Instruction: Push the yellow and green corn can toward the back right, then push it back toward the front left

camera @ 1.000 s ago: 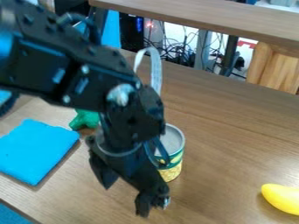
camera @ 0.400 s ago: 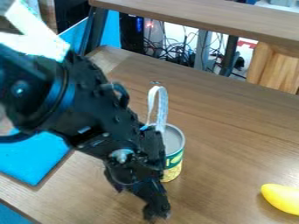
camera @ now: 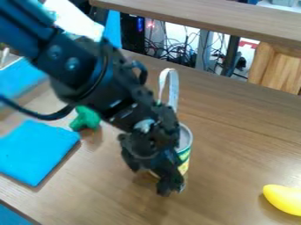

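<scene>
Gripper (camera: 154,178) nr can (camera: 185,154) — wood tbl (camera: 235,140), tangled cables (camera: 183,52) behind.

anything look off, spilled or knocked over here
Nothing on the table looks spilled or damaged, and the can, partly hidden by the claw, stands upright. The only untidy spot is the tangle of cables beyond the table's far edge.

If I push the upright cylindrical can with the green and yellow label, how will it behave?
The can looks stiff, given its clean round rim. Taller than wide, it may tip if pushed high up, and its curved side would probably let it roll once down.
</scene>
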Tool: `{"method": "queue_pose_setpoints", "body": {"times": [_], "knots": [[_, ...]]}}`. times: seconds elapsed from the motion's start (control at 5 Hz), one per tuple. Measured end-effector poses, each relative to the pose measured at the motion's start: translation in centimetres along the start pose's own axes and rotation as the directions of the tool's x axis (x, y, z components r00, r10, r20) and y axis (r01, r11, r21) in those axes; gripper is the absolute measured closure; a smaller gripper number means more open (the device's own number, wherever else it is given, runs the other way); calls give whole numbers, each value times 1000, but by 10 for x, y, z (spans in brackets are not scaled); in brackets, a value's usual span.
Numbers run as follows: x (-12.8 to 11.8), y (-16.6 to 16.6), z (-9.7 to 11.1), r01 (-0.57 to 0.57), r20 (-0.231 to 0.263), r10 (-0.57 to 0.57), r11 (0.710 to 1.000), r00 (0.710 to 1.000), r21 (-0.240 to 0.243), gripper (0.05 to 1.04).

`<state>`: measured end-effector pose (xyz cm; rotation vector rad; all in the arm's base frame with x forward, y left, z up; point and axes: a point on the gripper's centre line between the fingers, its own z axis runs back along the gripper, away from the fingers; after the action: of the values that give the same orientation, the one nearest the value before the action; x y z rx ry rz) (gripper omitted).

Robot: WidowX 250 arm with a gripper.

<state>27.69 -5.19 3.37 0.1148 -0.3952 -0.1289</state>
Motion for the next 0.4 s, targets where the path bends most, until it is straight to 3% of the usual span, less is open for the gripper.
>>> {"method": "queue_pose_setpoints", "body": {"times": [0.4], "knots": [[43, -4, -16, 22, 7, -21, 1000, 1000, -13, 82]]}}
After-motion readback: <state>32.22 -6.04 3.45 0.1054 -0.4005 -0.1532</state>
